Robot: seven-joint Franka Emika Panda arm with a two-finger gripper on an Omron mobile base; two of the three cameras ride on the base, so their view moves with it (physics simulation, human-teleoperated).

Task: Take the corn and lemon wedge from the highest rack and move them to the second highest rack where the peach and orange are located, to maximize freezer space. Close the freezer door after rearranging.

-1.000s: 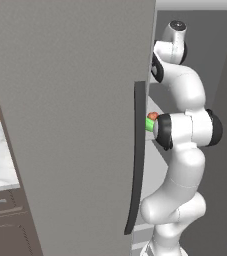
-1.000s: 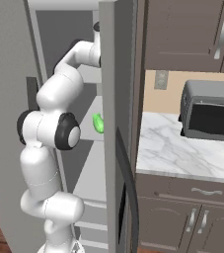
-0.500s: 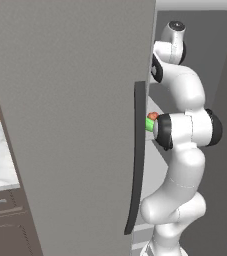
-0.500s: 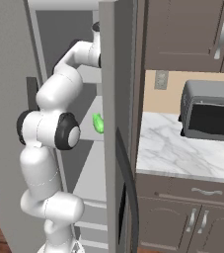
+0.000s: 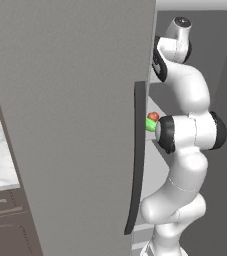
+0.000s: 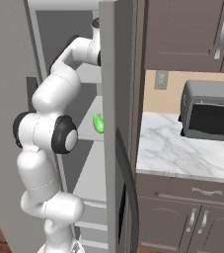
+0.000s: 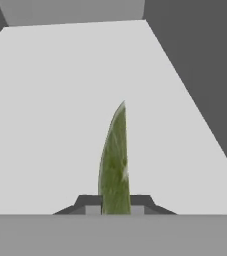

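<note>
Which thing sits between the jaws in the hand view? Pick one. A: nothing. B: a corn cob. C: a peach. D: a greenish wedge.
D: the hand view shows a thin greenish wedge standing between the two dark fingertips, over the pale rack.

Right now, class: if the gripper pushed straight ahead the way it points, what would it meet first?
The gripper is already shut on the lemon wedge. Beyond it the white rack looks free; the rack surface probably comes first, though depth is unclear.
</note>
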